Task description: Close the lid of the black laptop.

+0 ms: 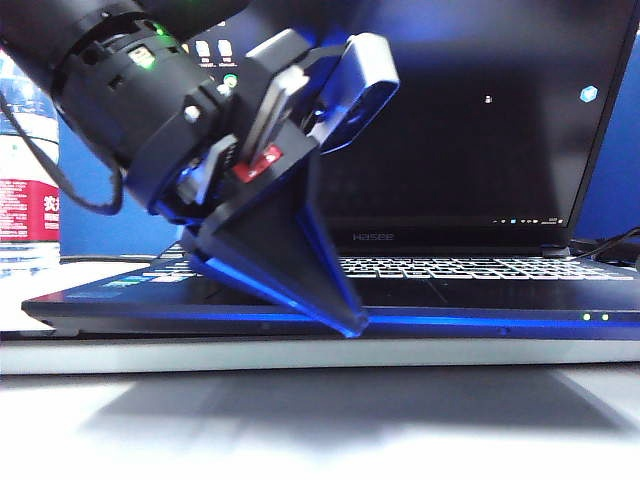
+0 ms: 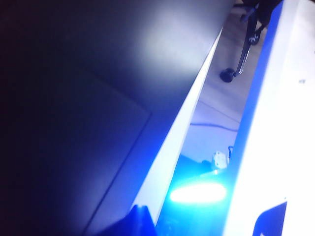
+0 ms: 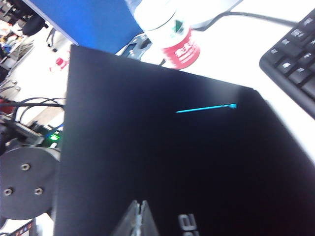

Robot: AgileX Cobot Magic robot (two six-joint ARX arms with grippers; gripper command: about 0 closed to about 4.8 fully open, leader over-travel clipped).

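The left gripper (image 1: 347, 322) comes down at a slant from the upper left of the exterior view, wrist high and fingers angled down. Their tips are at the front edge of the black laptop (image 1: 470, 295), though contact cannot be confirmed. In its own wrist view, the left gripper (image 2: 205, 219) shows two blue-lit fingertips (image 2: 140, 219) pressed together with nothing between them. The dark palm rest with the touchpad outline lies just under and beyond them.

Behind this gripper the lid (image 1: 480, 120) stands upright and open. Its screen is lit with a dark desktop, and "Hasee" is on the lower bezel. Two green dots (image 1: 595, 316) glow on the front edge, well off to the side of the fingertips.

The right gripper (image 3: 141, 217) has its fingers pressed together, empty, and hovers close over a black panel (image 3: 147, 147). The panel bears pale letters that are only partly in view. This panel is the lid's outer shell.

Beyond the panel stands one bottle (image 3: 170, 29) with a red label. One separate keyboard (image 3: 293, 64) lies off to the side.

In all there are two grippers, one laptop, one bottle and one loose keyboard.
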